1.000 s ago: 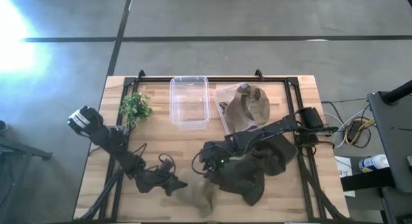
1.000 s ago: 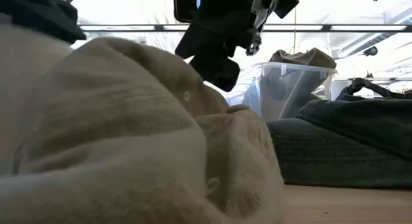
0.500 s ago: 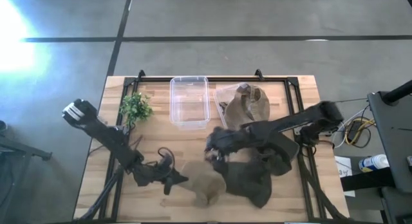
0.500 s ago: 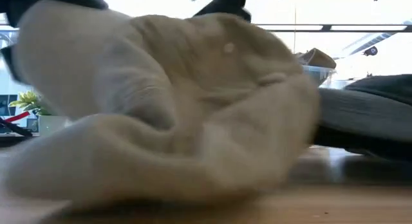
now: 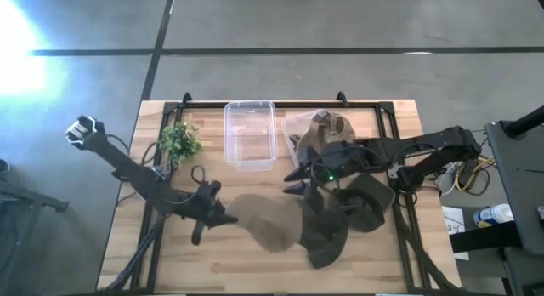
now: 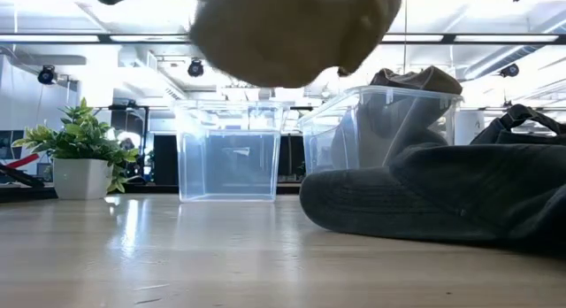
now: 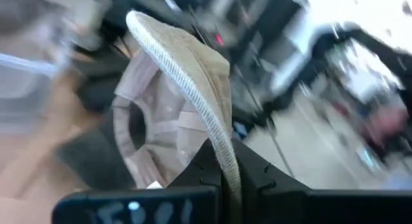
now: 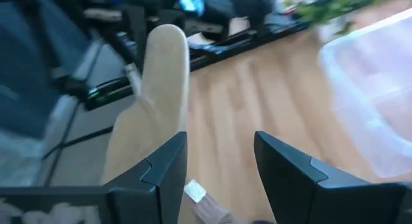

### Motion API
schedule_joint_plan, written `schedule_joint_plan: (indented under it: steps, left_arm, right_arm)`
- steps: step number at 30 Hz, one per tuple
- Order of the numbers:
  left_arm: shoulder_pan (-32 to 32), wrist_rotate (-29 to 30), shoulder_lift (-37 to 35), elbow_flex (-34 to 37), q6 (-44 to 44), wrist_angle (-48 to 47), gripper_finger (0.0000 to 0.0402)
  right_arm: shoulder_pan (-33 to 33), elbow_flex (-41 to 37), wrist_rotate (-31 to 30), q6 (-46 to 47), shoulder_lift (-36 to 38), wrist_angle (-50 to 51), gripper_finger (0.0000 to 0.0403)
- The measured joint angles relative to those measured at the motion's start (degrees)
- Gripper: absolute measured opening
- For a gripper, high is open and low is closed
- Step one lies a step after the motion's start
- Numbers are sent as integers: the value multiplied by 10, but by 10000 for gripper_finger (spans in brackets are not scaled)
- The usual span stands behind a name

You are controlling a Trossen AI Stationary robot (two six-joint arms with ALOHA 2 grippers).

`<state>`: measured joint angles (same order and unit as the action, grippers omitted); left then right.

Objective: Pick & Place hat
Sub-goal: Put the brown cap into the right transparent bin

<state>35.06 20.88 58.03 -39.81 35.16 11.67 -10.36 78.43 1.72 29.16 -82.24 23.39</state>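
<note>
The tan hat (image 5: 268, 226) hangs in the air over the near middle of the table; the low view shows only its underside (image 6: 292, 34), well above the wood. My left gripper (image 5: 223, 218) is shut on it at its left side. My right gripper (image 5: 293, 179) is open and holds nothing. It hovers just beyond the hat, over bare wood. In the right wrist view the tan hat (image 8: 154, 102) stands ahead of the open fingers (image 8: 161, 172). My left gripper (image 7: 226, 176) pinches the tan hat's ribbed brim edge (image 7: 215, 130) between its two fingers. It comes roughly level from the table's left side. The hat is lifted clear of the table, with its crown (image 7: 161, 121) reaching out past the fingertips and its hollow inside showing.
A clear bin (image 5: 250, 134) with nothing in it stands at the far middle. Beside it on the right a second bin (image 5: 295, 124) holds tan hats. A small potted plant (image 5: 178, 143) is at the far left. The dark hats (image 6: 433, 197) lie on the right half.
My left gripper has risen and moved toward the far edge. It has carried the tan hat with it, from lying on the near table to hanging clear above it. My right gripper has drawn back from beside the hat toward the far right.
</note>
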Motion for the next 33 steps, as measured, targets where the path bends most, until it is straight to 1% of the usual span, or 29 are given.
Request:
schedule_joint_plan:
  steps: [2,3,5,7,11,14,16,26,30,33]
  left_arm:
    - [-17,-48,0,-22,-2,-56,18]
    - [-25,-64,3,-32,-2,-82,17]
    - [-35,-82,12,-51,-10,-117,12]
    - [-41,-90,21,-66,-29,-130,7]
    - [-52,-97,33,-86,-86,-131,8]
    - [-66,-96,42,-90,-105,-137,9]
    - [-76,-106,46,-89,-109,-141,8]
    - [-124,-173,73,-92,-129,-133,9]
    - [-138,-184,75,-93,-129,-129,9]
    - [-143,-189,76,-94,-131,-130,9]
  right_arm:
    - [6,0,33,0,0,0,176]
    - [9,0,47,0,-2,-1,176]
    - [17,0,71,3,-4,-1,176]
    - [20,0,88,5,-11,-4,176]
    - [21,0,131,26,-29,-31,176]
    - [24,0,170,45,-42,-54,176]
    - [26,0,181,52,-53,-80,176]
    - [32,0,263,82,-99,-111,176]
    - [40,0,299,102,-113,-132,174]
    - [45,0,317,107,-117,-131,162]
